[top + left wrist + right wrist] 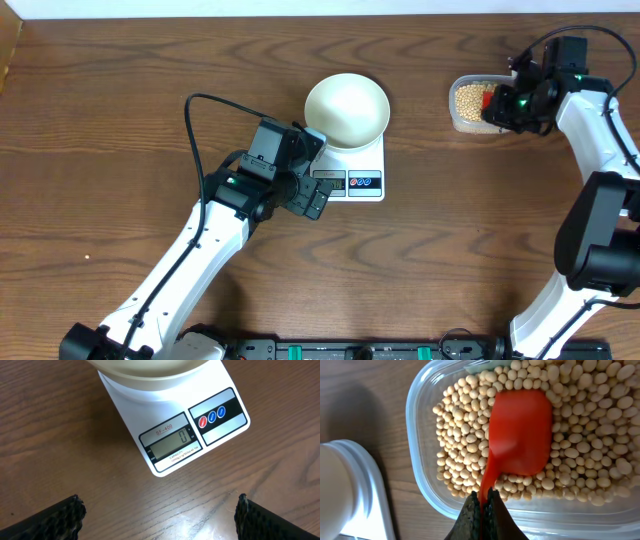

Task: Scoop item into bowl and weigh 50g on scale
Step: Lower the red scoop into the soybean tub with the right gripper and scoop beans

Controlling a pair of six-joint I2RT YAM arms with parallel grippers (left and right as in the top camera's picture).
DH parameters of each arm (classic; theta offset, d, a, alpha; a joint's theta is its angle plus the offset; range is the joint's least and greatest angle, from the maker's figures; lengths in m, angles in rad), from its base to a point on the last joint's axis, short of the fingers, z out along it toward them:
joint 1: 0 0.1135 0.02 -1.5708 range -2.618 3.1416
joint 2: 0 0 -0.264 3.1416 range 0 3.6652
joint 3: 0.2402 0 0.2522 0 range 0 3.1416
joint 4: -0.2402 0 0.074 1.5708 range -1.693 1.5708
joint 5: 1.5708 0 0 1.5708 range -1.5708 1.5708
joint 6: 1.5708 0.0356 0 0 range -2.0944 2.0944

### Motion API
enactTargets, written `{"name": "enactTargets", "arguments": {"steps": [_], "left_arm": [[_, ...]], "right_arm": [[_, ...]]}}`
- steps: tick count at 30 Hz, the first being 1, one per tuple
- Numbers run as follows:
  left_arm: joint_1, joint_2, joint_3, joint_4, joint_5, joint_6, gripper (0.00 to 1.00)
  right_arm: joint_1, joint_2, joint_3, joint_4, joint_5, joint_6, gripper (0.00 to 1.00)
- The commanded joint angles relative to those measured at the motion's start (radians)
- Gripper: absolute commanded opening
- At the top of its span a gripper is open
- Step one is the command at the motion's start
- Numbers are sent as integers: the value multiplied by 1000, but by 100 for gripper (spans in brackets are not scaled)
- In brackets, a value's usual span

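The white bowl (347,108) stands empty on the white scale (361,172); in the left wrist view the scale's display (173,443) reads 0, with the bowl's base (150,371) at the top edge. Tan beans (468,98) fill a clear plastic container (458,118) at the right. My right gripper (484,501) is shut on the handle of a red scoop (520,430), whose blade lies on the beans (465,440) in the container (420,435). My left gripper (159,515) is open and empty over bare table just in front of the scale.
The left arm (215,225) reaches in from the lower left, the right arm (595,150) runs along the right edge. The scale's red and blue buttons (212,415) face the left gripper. The bowl and scale edge (350,490) show left of the container.
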Motion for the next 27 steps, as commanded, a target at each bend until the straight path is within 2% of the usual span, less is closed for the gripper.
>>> {"name": "enactTargets", "arguments": {"steps": [1,12,21,27], "left_arm": [[-2,4,10,-3,-6,16,98],[-2,4,10,-3,-6,16,98],[-2,4,10,-3,-6,16,98],[-2,4,10,-3,-6,16,98]], "right_arm": [[-17,46,-9,-10,-106,48,1],[-190,27,-9,-30,-300,47,1],[-238,27,-9,3,-421,48,1],[-248,27,-9,13,-430,48,1]]}}
